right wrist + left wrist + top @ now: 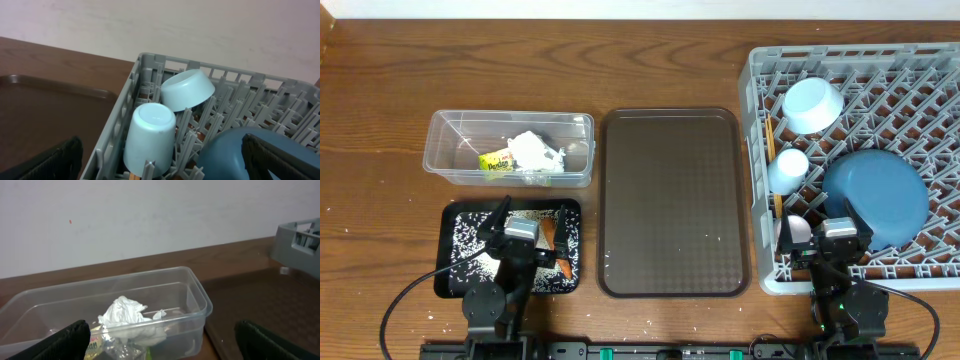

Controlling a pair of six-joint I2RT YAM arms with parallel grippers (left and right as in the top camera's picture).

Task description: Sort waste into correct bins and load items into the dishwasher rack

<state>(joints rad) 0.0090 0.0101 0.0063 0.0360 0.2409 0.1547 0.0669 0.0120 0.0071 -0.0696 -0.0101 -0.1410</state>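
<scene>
The clear tub [510, 148] holds the crumpled tissue [535, 152] and the yellow-green wrapper [497, 161]. The black tray [455, 250] carries scattered rice grains and an orange carrot piece [563, 267]. My left gripper [531, 214] hovers open over that tray, facing the tub [195, 287] and tissue [125, 312]. The grey rack [760, 150] contains the light-blue bowl [813, 104], light-blue cup [788, 168], dark-blue plate [876, 195], white-pink cup [798, 232] and chopsticks [772, 140]. Over the rack's near edge my right gripper [840, 215] stands open and empty, with the cup [150, 137], bowl [187, 90] and plate [235, 155] ahead of it.
A large brown serving tray [672, 200] lies between the two bins and the rack, a few white specks on it. Stray rice grains dot the wooden table near the front edge. A pale wall rises behind the table.
</scene>
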